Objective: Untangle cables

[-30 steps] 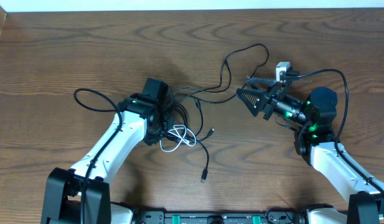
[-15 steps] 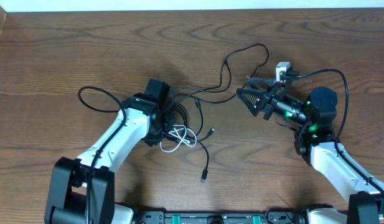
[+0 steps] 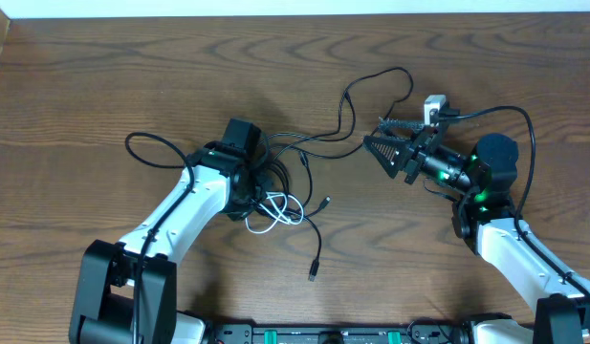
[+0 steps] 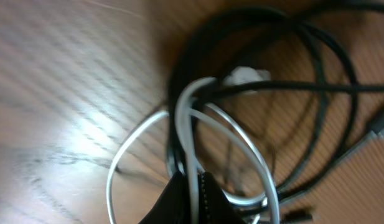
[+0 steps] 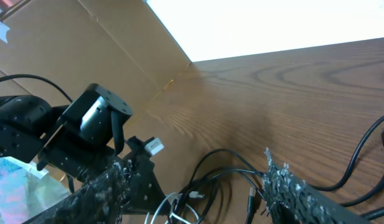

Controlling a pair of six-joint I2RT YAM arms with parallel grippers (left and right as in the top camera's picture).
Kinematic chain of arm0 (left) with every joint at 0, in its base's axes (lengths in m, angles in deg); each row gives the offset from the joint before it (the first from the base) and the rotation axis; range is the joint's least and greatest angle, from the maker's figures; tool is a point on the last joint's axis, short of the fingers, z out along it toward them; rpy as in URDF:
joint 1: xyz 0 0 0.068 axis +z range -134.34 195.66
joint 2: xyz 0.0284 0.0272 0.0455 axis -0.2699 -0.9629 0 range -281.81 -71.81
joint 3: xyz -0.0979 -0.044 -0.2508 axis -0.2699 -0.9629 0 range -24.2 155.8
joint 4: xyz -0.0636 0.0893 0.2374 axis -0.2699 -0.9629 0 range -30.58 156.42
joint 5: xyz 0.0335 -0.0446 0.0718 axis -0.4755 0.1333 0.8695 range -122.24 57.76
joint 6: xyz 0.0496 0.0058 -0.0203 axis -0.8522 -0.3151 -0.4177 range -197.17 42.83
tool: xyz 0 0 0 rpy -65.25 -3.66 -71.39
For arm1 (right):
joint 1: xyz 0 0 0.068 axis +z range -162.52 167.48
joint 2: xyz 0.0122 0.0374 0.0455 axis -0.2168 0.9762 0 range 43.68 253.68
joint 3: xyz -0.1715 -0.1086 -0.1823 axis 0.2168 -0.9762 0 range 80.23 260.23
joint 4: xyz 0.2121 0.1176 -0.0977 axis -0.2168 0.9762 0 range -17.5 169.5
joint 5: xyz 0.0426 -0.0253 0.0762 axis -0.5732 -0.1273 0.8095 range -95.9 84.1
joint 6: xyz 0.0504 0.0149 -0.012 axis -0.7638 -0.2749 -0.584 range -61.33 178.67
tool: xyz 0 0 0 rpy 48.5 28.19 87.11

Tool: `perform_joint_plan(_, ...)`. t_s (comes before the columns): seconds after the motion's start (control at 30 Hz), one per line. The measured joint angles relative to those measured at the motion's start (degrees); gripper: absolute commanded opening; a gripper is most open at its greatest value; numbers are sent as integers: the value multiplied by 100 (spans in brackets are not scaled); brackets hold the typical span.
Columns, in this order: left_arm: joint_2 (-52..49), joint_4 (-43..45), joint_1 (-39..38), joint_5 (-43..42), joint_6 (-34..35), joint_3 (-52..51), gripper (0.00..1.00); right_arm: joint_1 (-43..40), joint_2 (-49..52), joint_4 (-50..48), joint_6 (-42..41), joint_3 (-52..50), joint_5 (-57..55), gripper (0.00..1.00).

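Left claw clamps the thin white looped cable inside the tangle of black cables on the wooden table, likely to draw it free. Right claw, right of the tangle, gapes empty.

Overhead camera looks straight down on the whole table. The left wrist camera hangs close above the tangled cables; the right wrist camera faces left towards that tangle, from farther off.
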Motion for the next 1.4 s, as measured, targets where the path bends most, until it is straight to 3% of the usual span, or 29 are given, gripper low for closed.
perform_joint_plan(0.13,267,409,0,-566,-785,7,7,0,0,0,0,0,0,67)
perform_joint_plan(0.3,1283,1113,0,-1150,-1792,35,7,0,0,0,0,0,0,67)
perform_joint_plan(0.5,2647,1694,0,-1373,-2356,50,8,24,0,-2,9,0,0,71)
perform_joint_plan(0.83,3659,2295,0,-1499,-2428,50,8,494,0,26,721,0,2,75)
perform_joint_plan(1.2,3700,2677,0,-1526,-2179,50,7,1174,26,855,2124,11,-669,85)
perform_joint_plan(1.4,3703,3436,0,-1836,-1969,50,7,1425,452,673,2310,11,-1051,80)
